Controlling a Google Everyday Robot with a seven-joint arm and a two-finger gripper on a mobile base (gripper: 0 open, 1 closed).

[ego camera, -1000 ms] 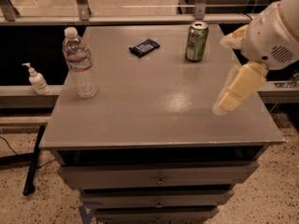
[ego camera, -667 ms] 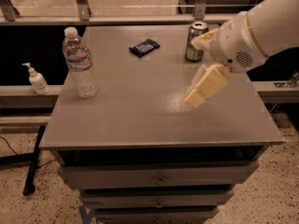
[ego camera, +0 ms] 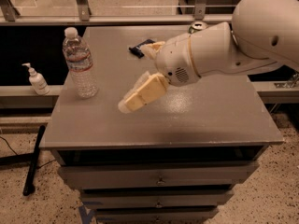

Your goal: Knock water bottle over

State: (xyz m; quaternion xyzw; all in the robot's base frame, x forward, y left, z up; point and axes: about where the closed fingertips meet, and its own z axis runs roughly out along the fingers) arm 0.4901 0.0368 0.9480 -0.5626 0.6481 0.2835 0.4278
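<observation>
The water bottle is clear ribbed plastic with a white cap and a red, white and blue label band. It stands upright near the left edge of the grey table. My gripper hangs over the middle of the table, to the right of the bottle and apart from it. Its cream fingers are spread, open and empty. The lower finger's tip points down-left towards the bottle's base.
A green soda can at the back of the table is mostly hidden behind my arm. A small black flat object lies at the back centre. A white pump bottle stands on a ledge left of the table. Drawers sit below the tabletop.
My arm has swung left across the table, from the right side towards the bottle. The bottle still stands in the same place.
</observation>
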